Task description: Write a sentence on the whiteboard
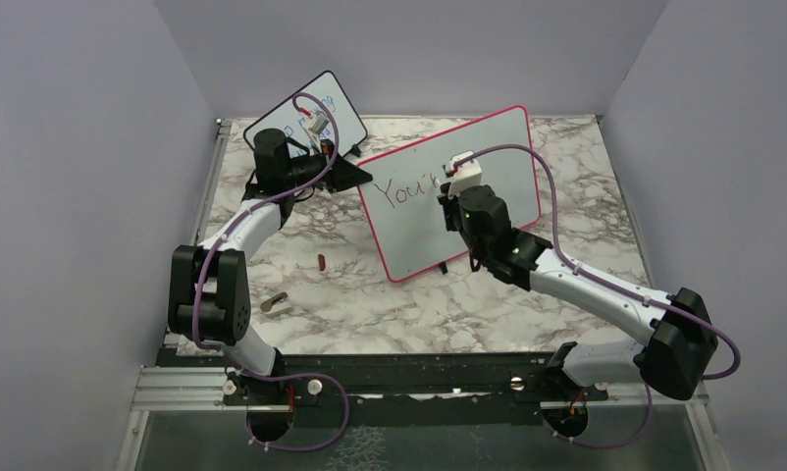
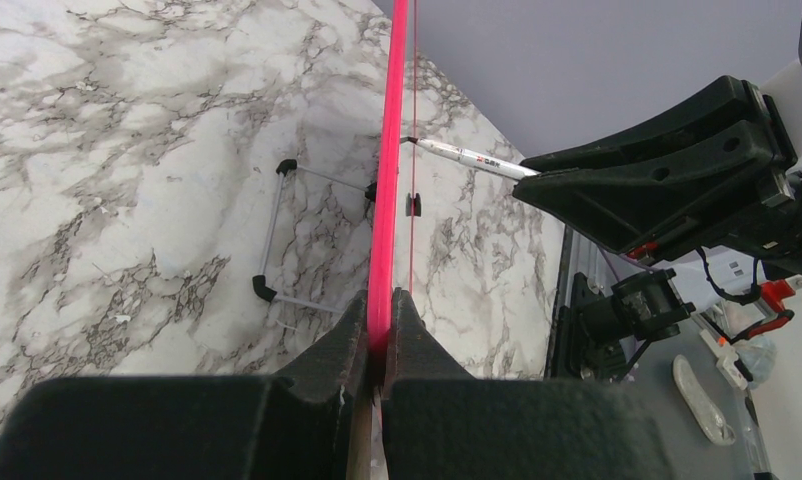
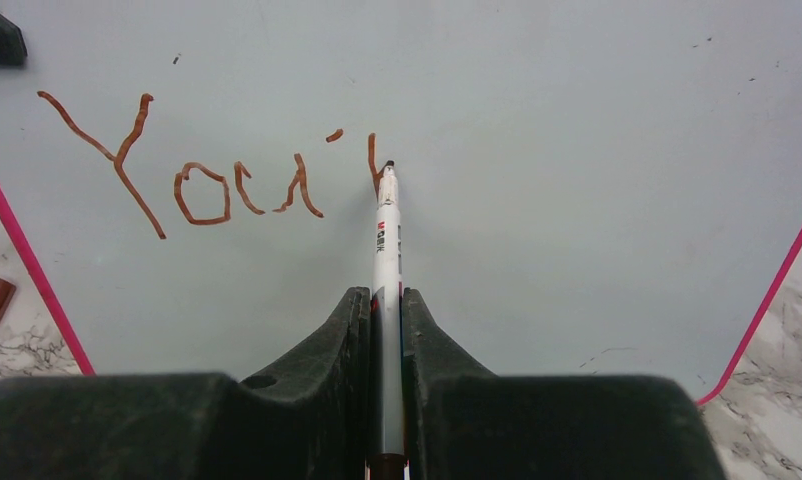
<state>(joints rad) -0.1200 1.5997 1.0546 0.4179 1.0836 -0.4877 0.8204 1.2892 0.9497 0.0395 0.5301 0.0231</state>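
White-grey marbled surface (image 1: 586, 196), lavender walls (image 1: 76, 147). Left end effector (image 2: 382, 305) pinches red-pink-framed whiteboard (image 1: 409, 235) edge; right end effector (image 3: 385, 298) grips white marker (image 3: 386, 230), tip ahead at brownish-red lettering (image 3: 242, 190). Marker's rear hidden.

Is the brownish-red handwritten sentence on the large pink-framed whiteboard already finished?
No, the sentence reads only "You'" plus one started stroke on the whiteboard.

We see a white marble-look table (image 1: 399, 314) w/ grey veins; plain pale lavender walls (image 1: 429, 44) rise behind it & at both its sides; light soft, even.
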